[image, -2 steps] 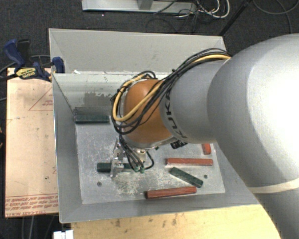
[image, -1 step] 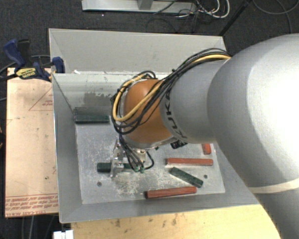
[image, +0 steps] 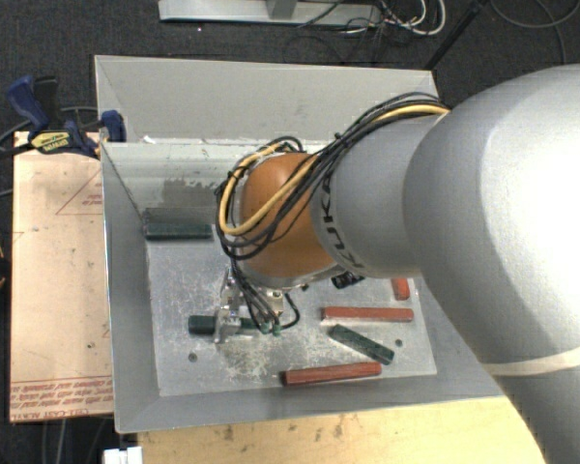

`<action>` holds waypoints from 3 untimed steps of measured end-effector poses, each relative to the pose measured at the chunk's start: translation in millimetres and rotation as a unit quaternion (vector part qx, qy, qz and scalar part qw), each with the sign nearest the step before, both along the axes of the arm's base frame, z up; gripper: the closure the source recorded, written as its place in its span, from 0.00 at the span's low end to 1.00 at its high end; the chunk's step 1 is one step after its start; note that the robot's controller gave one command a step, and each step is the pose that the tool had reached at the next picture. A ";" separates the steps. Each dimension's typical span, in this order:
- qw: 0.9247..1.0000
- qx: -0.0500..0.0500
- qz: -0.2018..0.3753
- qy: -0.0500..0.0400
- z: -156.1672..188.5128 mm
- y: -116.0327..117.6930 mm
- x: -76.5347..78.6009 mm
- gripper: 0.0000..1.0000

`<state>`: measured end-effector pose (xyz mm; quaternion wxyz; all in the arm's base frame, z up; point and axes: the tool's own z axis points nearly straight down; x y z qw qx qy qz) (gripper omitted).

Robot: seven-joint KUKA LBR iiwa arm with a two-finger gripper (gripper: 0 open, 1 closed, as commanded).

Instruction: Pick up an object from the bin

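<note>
Red bars (image: 367, 313) and a green stick (image: 361, 344) are lying right of the hand (image: 237, 322), with a dark slab (image: 179, 228) by the bin (image: 126, 259) wall. The hand is pointing down just beside a small green block (image: 202, 325), front-left; its grip I cannot tell.

This looks like a robotics laboratory: a large silver industrial robot arm (image: 483, 220) reaches over a grey metal bin (image: 128, 288), with dark carpet (image: 39, 27) around and loose black and white cables (image: 406, 3) behind.
</note>
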<state>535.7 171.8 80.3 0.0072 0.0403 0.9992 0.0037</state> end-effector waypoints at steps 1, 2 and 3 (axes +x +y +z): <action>1.000 -0.003 0.000 0.008 10.3 -1.3 -3.6 1.00; 1.000 -0.004 0.000 0.010 32.7 -1.6 -4.5 1.00; 1.000 -0.003 0.000 0.009 55.4 -1.4 -3.7 1.00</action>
